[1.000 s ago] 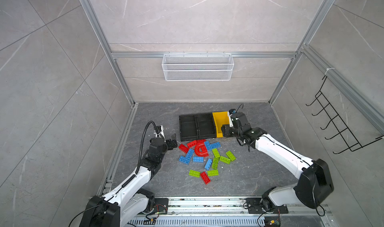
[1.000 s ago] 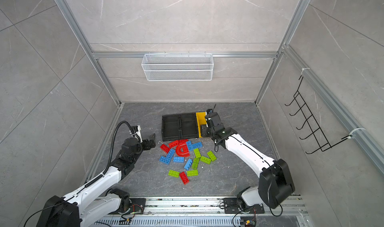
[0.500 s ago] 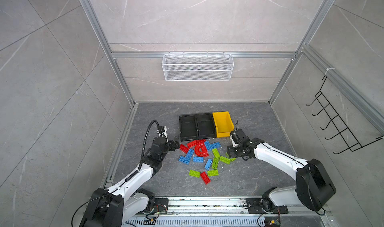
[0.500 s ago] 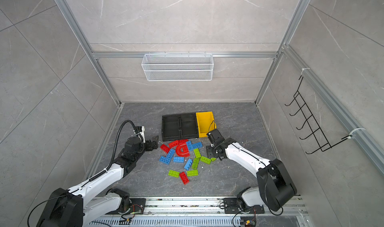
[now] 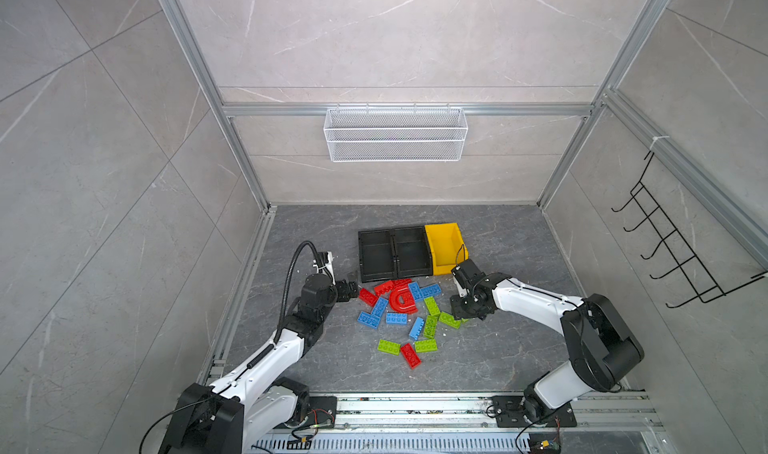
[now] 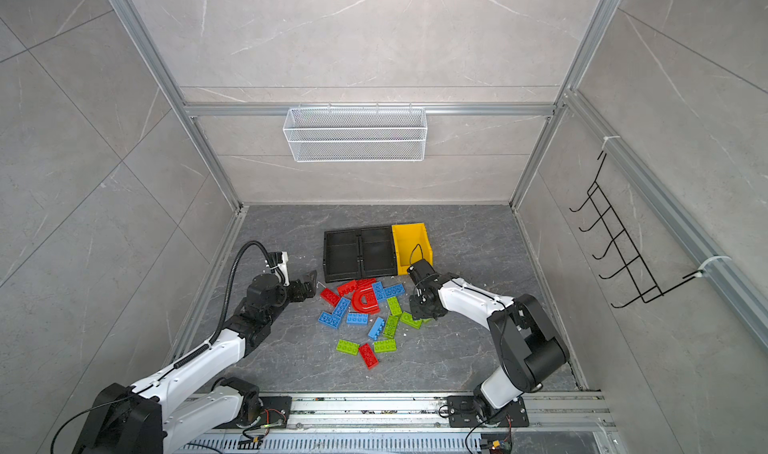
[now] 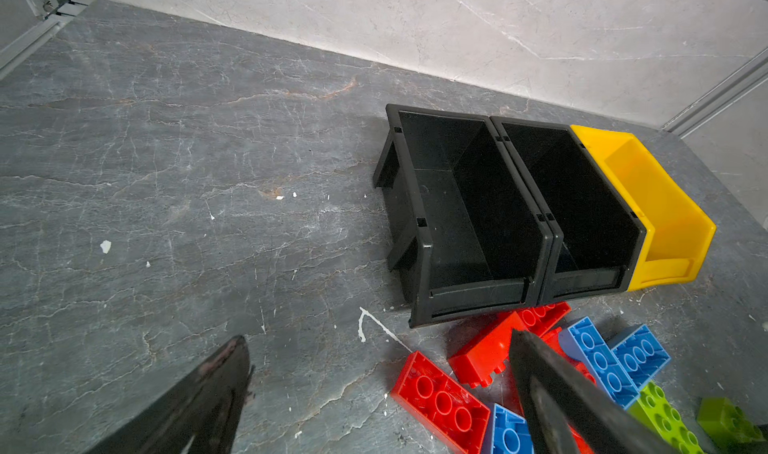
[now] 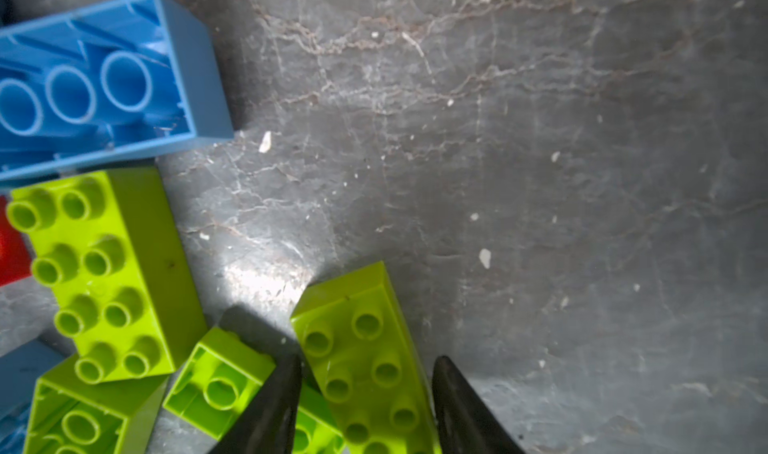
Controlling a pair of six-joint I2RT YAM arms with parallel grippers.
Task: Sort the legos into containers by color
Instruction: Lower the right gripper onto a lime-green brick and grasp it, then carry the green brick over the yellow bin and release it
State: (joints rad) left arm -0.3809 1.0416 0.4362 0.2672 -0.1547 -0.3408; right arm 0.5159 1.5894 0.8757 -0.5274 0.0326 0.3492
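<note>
Now: left end effector [image 7: 378,339] spread wide beside bare floor [image 7: 166,182]; right end effector [image 8: 369,358] straddles pile-edge green lego [image 8: 353,306], grip unclear.

A robotics lab test cell (aluminium frame [image 5: 282,110], stone-look wall panels [image 5: 395,36], base rail [image 5: 415,406]).

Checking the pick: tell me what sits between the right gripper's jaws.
A lime green brick, studs up, lies between the jaws of the right gripper in the right wrist view; contact is unclear.

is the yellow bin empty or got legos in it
Empty: yellow bin shows only bare yellow floor in both top views, nothing inside.
</note>
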